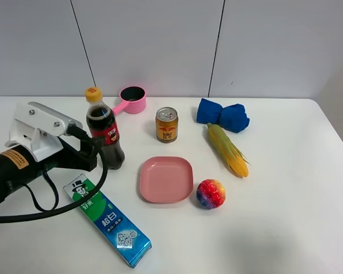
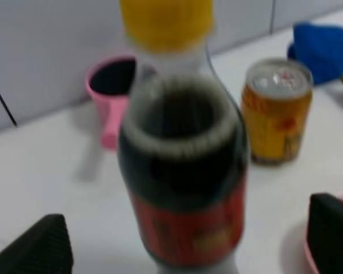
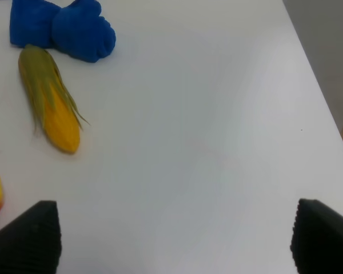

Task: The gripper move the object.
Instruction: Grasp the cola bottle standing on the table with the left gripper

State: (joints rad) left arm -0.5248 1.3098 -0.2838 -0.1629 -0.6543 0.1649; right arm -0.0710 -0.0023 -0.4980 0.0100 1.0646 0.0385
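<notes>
The cola bottle [image 1: 104,128], with a yellow cap and a red label, stands upright on the white table left of centre. My left gripper [image 1: 94,147], a white bracket with black fingers, reaches it from the left. In the left wrist view the bottle [image 2: 183,182] stands between the two black fingertips [image 2: 40,248], with a gap on each side, so the left gripper [image 2: 186,251] is open around it. My right gripper [image 3: 174,240] is open and empty over bare table, and it does not show in the exterior view.
A pink cup [image 1: 132,98] stands behind the bottle and a gold can [image 1: 166,124] to its right. A pink plate [image 1: 166,178], a rainbow ball [image 1: 211,193], a corn cob [image 1: 227,149], a blue cloth [image 1: 223,115] and a toothpaste box [image 1: 107,220] lie around.
</notes>
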